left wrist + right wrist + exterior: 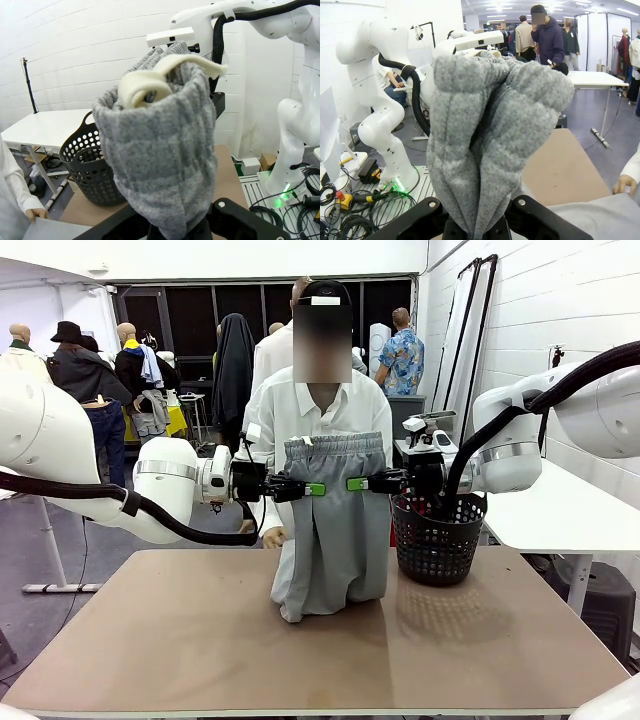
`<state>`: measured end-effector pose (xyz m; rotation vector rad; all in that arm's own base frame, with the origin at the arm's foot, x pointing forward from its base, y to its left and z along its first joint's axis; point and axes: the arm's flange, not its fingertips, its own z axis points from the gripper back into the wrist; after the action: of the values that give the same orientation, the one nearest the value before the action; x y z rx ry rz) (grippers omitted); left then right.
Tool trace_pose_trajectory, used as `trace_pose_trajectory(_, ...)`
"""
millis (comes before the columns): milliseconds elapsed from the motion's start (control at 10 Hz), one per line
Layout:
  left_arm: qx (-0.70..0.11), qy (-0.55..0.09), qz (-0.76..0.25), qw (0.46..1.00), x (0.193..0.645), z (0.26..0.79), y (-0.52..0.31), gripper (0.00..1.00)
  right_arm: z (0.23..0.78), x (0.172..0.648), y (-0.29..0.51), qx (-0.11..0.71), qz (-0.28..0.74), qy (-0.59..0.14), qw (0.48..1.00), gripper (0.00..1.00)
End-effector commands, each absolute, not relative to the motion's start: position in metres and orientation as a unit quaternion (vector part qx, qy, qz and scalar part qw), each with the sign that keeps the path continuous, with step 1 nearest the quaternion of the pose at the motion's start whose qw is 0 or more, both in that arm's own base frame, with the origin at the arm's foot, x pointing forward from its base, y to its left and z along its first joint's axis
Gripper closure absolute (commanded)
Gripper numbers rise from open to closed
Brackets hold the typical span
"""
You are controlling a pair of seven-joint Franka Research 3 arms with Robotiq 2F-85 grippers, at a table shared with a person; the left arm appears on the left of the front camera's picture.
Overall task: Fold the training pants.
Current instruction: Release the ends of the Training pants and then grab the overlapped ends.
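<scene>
grey training pants (pixel 335 530) hang, pinched below the waistband (pixel 335 448) by left hand (pixel 318 488) and right hand (pixel 357 483).

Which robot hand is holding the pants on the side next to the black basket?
The right hand, pinching the training pants below the waistband on the side right by the basket; the left hand grips the opposite side, away from it.

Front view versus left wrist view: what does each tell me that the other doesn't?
Front: the left gripper and right gripper pinch below the waistband of the training pants, whose legs hang down onto the table. Left wrist: close up, a cream strip curls over the bunched grey fabric. Both: the pants and the black basket.
</scene>
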<state>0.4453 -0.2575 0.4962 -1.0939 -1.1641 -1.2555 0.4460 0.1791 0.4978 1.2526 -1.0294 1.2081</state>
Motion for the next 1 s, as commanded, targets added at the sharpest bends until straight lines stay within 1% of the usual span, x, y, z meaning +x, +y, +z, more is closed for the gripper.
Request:
trace_pose_trajectory(0, -0.458, -0.495, -0.516, 0.529, 0.4443, 0.4985, -0.2576, 1.0, 0.5002, 0.4443, 0.1799, 0.524, 0.508, -0.432, 0.529, 1.0)
trace_pose_trajectory(900, -0.458, -0.495, -0.516, 0.529, 0.4443, 0.4985, -0.2576, 1.0, 0.5002, 0.4443, 0.1799, 0.524, 0.508, -0.432, 0.529, 1.0)
